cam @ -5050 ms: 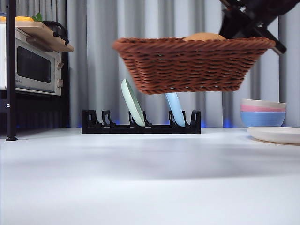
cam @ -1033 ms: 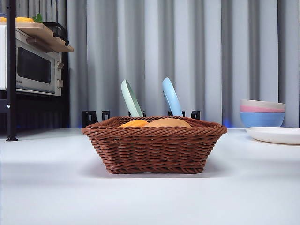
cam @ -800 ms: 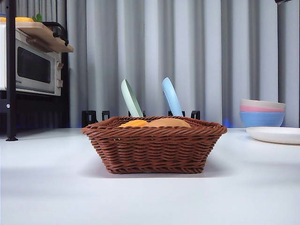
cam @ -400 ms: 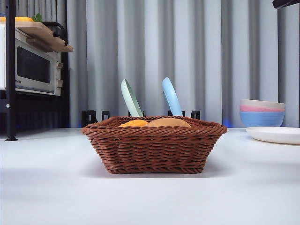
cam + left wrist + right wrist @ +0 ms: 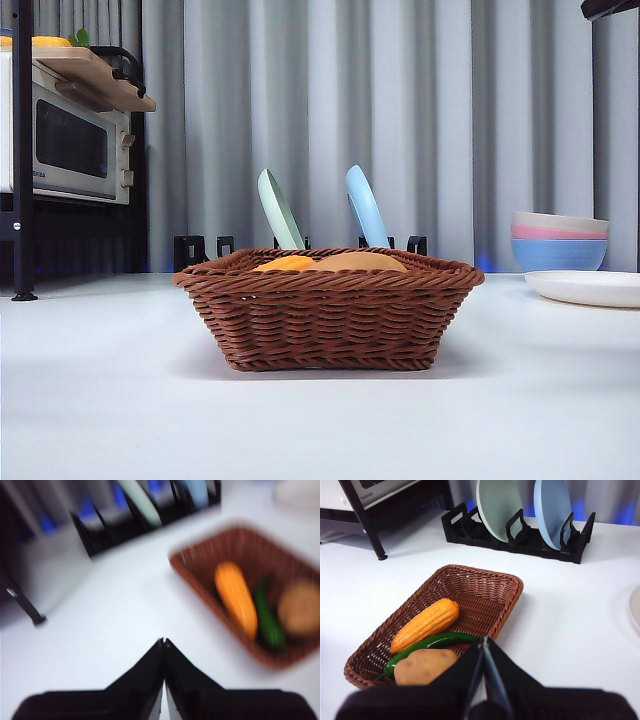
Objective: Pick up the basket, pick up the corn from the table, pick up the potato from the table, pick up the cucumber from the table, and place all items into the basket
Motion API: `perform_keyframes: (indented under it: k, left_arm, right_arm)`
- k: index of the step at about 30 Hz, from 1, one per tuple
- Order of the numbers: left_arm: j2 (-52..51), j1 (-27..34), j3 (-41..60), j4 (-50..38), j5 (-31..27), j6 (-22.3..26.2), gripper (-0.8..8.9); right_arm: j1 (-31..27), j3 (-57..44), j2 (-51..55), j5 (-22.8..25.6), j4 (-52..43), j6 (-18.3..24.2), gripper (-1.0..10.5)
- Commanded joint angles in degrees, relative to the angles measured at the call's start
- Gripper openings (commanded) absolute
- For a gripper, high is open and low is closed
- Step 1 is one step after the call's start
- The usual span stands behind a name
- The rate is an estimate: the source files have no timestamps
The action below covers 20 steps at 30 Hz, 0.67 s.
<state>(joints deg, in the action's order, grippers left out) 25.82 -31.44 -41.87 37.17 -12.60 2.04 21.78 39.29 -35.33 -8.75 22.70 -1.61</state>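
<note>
White table [image 5: 120, 400] — basket [image 5: 330, 320] resting; grey curtain [image 5: 450, 120] behind.

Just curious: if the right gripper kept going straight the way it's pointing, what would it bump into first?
Probably the basket: the shut right gripper aims at its near rim, by the cucumber. Depth is unclear.

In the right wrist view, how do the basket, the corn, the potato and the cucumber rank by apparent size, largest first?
1. the basket, clearly largest.
2. the corn and the cucumber: similar in length, the corn fatter, the cucumber partly hidden; unsure.
3. the potato, shortest, though nearest the camera.
</note>
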Motion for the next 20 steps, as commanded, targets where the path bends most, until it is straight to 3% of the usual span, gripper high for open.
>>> perform_keyframes:
  k: [1,10,20]
  left_arm:
    - [-4.33,6.86,4.02,-6.29,5.55,-0.07,-0.03]
    - [-16.11,22.14,23.21,-17.94,8.63,-0.55,-0.03]
    - [-24.96,27.45,37.0,-19.61,9.97,-1.16,-0.03]
  right_arm:
    - [-0.02,-0.24,0.09,0.17,-0.28,-0.44,0.0]
    - [-0.02,-0.24,0.09,0.17,-0.28,-0.44,0.0]
    - [0.0,-0.24,0.09,0.17,-0.31,-0.44,0.0]
